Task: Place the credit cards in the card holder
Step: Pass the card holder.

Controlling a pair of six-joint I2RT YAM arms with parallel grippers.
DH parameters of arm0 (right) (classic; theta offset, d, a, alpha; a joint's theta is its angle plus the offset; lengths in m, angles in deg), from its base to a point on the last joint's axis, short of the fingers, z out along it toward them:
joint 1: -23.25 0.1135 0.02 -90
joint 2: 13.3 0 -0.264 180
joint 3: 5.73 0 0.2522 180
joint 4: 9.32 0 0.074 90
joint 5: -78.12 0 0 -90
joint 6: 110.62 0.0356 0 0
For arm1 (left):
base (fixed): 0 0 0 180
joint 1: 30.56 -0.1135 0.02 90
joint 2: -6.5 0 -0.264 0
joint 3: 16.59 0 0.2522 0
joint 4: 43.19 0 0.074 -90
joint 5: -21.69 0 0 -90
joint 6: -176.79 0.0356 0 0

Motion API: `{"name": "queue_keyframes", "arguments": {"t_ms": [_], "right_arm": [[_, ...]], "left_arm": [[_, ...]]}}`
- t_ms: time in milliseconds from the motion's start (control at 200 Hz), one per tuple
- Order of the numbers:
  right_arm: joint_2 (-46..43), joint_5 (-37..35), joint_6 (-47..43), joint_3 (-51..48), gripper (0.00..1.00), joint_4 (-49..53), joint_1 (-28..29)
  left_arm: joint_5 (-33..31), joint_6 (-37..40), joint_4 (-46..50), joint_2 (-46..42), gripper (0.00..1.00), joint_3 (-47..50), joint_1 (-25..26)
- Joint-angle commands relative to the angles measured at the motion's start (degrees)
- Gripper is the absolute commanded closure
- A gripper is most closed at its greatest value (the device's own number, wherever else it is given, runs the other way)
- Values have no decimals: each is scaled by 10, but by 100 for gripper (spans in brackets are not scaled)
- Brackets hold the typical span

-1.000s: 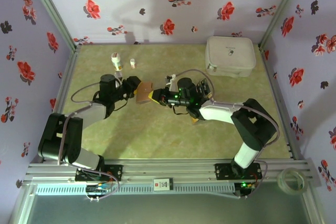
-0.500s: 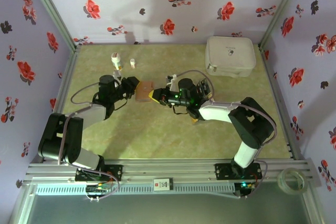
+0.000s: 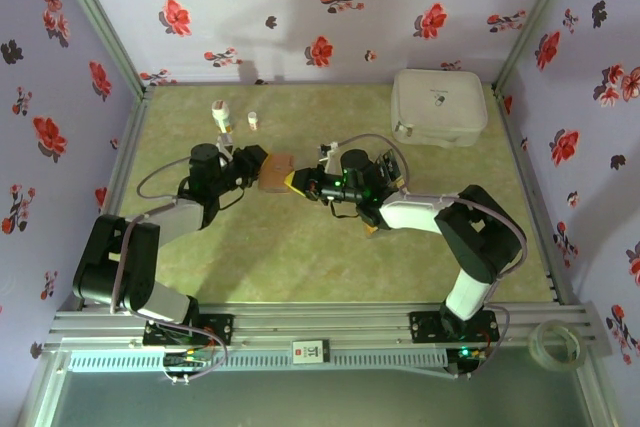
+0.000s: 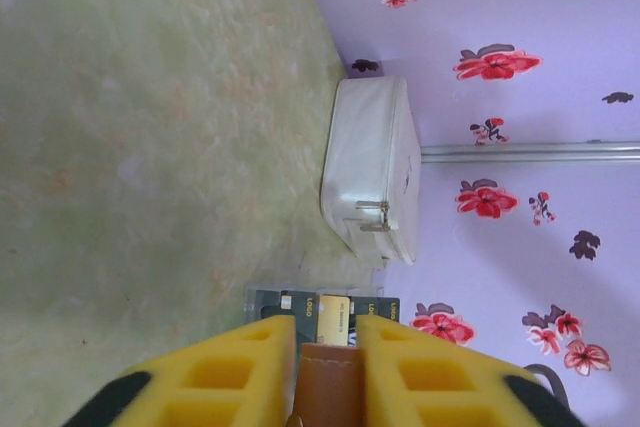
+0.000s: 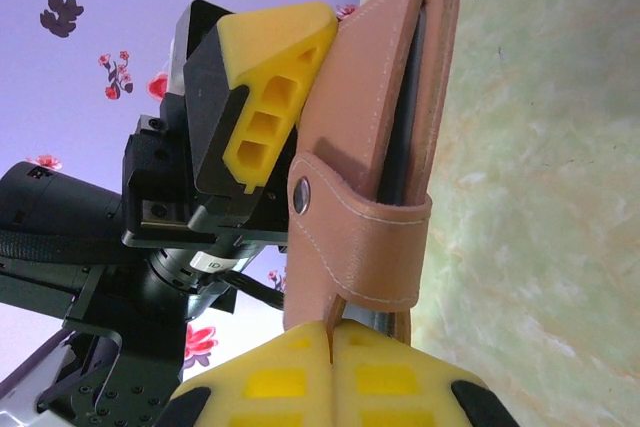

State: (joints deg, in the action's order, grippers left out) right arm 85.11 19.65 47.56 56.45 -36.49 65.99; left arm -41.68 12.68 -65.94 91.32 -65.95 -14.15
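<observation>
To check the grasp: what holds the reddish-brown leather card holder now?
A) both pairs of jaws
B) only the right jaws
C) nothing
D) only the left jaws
A: the left gripper and the right gripper each have jaws shut on the reddish-brown leather card holder.

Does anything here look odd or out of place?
The reddish-brown leather card holder stands on edge, pinched between the left gripper and the right gripper instead of lying flat. Nothing looks spilled or damaged.

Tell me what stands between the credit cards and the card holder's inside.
The snap strap wraps across the card holder, holding it nearly shut. The credit cards lie apart from it, farther along the table.
</observation>
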Motion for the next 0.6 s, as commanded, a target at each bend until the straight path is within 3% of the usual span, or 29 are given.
{"name": "queue_keyframes", "arguments": {"t_ms": [0, 195, 360, 595], "right_arm": [[13, -1, 7, -7, 100, -20, -2], [5, -1, -5, -8, 100, -2, -6], [-51, -17, -70, -5, 65, 111, -22], [-127, -135, -257, 84, 44, 444, -24]], "left_arm": [[19, 0, -33, 6, 84, 4, 12], [19, 12, -37, 6, 97, 4, 12], [18, 48, -35, 3, 100, 4, 12], [16, 115, -6, -2, 100, -10, 20]]}}
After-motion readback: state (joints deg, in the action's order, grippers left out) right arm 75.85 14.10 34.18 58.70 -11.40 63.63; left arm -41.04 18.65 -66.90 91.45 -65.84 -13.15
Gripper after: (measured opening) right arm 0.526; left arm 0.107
